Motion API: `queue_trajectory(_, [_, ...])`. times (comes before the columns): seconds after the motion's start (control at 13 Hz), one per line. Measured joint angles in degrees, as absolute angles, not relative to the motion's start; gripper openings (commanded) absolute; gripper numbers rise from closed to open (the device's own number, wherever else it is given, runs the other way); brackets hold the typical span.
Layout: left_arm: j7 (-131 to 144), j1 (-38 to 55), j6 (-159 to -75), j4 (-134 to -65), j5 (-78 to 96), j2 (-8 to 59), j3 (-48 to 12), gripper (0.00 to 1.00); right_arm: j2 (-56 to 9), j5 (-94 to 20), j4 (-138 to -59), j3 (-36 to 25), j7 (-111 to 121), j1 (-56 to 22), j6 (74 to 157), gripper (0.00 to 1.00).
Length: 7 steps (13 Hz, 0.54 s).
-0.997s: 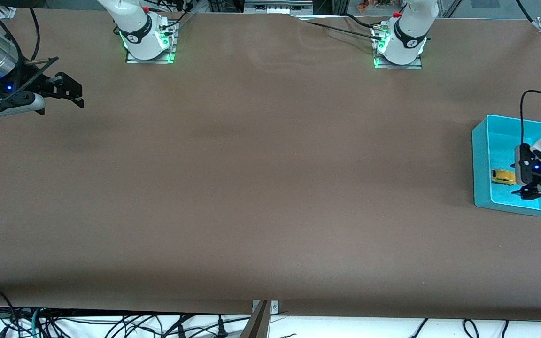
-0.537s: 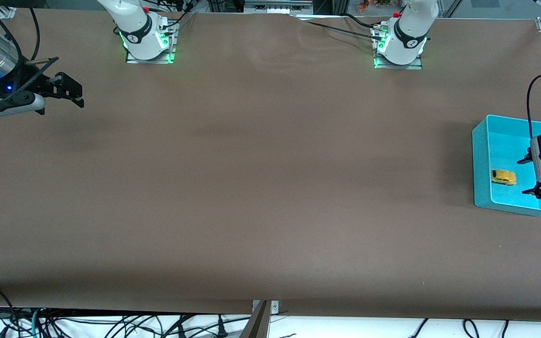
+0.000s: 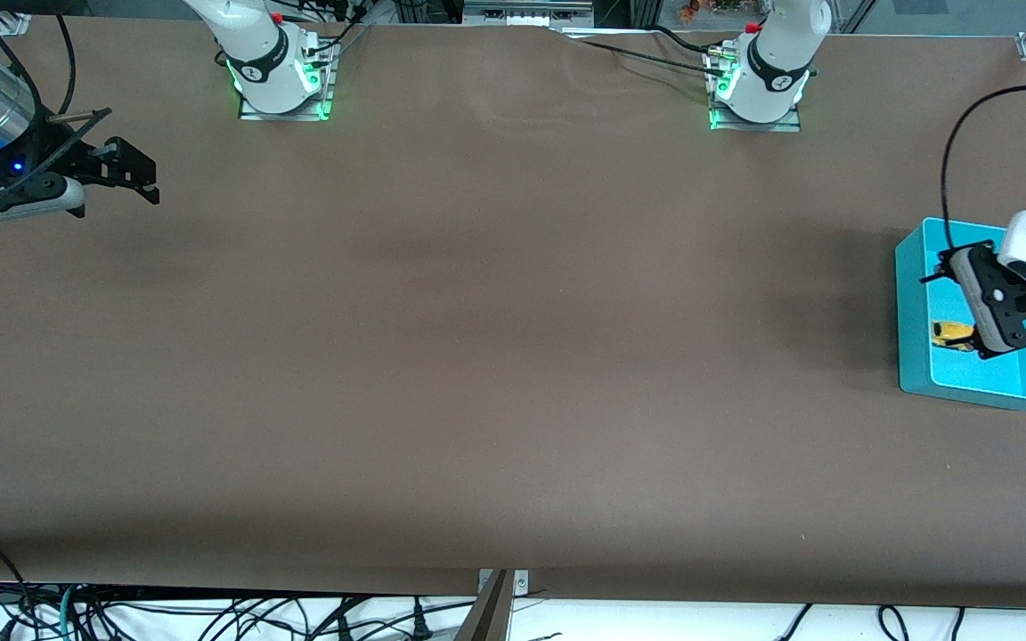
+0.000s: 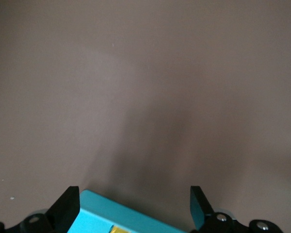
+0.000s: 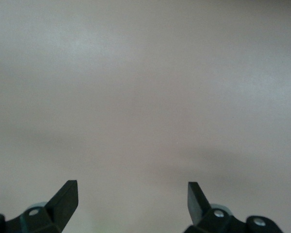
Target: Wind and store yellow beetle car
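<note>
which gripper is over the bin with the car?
The left gripper, open, hangs over the turquoise bin holding the yellow beetle car. The right gripper, also open, waits over bare table at the right arm's end.

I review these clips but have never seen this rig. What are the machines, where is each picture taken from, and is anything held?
Two robot arms stand at a brown table. The wide picture looks down from a camera facing them; the two others come from cameras on the arms' wrists. The left gripper, open and empty, is over a blue bin at its end of the table. A yellow toy car lies in the bin. The right gripper waits open over its end.
</note>
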State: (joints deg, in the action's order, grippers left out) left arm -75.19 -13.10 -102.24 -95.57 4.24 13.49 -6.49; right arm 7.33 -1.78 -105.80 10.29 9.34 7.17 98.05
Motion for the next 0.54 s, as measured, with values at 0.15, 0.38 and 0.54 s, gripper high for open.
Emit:
queue_trajectory(0.15, [-63.76, -9.21, -101.42, -94.87, 5.38, 11.91, -6.59, 1.00, 7.32, -1.78, -105.81, 10.29, 9.34, 7.17, 98.04, 1.00])
queue_trajectory(0.38, [-43.74, -5.31, -98.90, -91.89, 5.52, 11.02, -6.61, 1.00, 7.31, -1.78, -105.80, 10.29, 9.34, 7.15, 98.04, 1.00])
queue_trajectory(0.54, [-30.05, -3.72, -98.05, -91.04, 5.52, 9.98, -6.62, 1.00, 7.31, -1.78, -105.80, 10.29, 9.34, 7.14, 98.04, 1.00])
